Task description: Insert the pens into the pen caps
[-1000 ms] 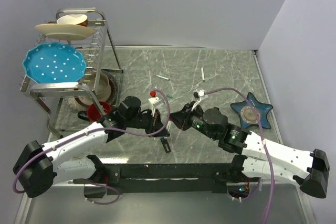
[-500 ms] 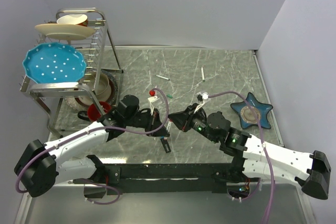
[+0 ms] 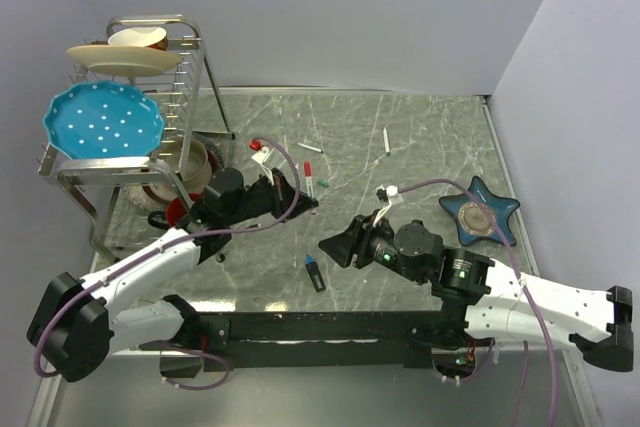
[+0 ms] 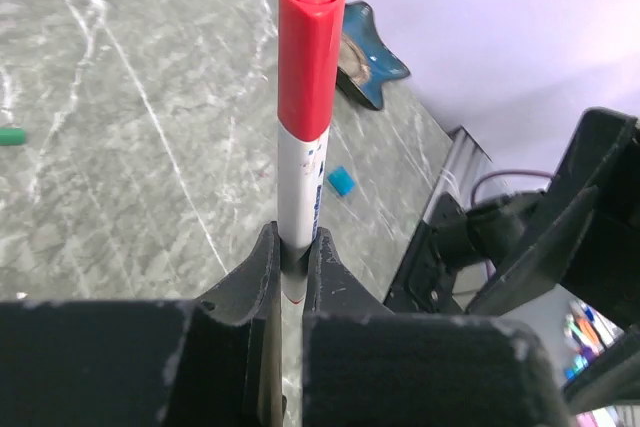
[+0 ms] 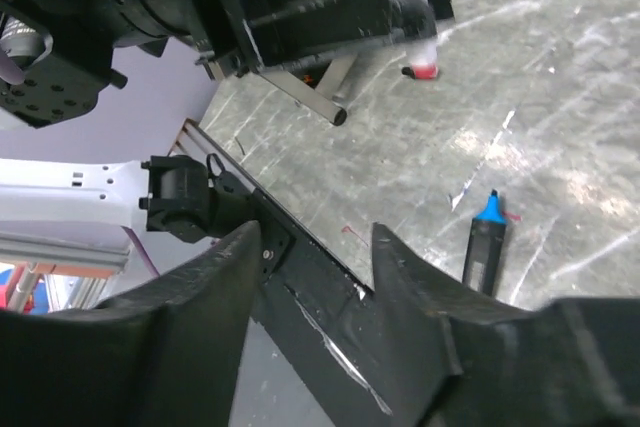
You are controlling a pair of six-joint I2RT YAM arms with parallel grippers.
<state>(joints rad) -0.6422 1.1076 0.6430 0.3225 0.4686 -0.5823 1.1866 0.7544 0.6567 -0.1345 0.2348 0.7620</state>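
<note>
My left gripper (image 3: 303, 203) (image 4: 297, 242) is shut on the lower barrel of a thin white pen (image 4: 297, 187) with a red cap (image 4: 308, 57) on its far end. This pen (image 3: 309, 181) is held over the middle of the table. My right gripper (image 3: 334, 245) (image 5: 318, 237) is open and empty, a little to the right of it. A thick black marker with a blue tip (image 3: 315, 274) (image 5: 485, 247) lies near the front edge. Two white pens (image 3: 310, 148) (image 3: 387, 139) lie further back. A green cap (image 3: 322, 185) (image 4: 10, 135) lies beside the held pen.
A metal dish rack (image 3: 190, 67) with a blue plate (image 3: 103, 124) and other dishes stands at the left. A red cup (image 3: 185, 210) sits at its foot. A blue star-shaped dish (image 3: 500, 217) lies at the right. The black rail (image 3: 320, 327) runs along the near edge.
The two grippers were close together over the middle; now they are apart. My left gripper has moved back with the red-capped pen. My right gripper has drawn back toward the front.
</note>
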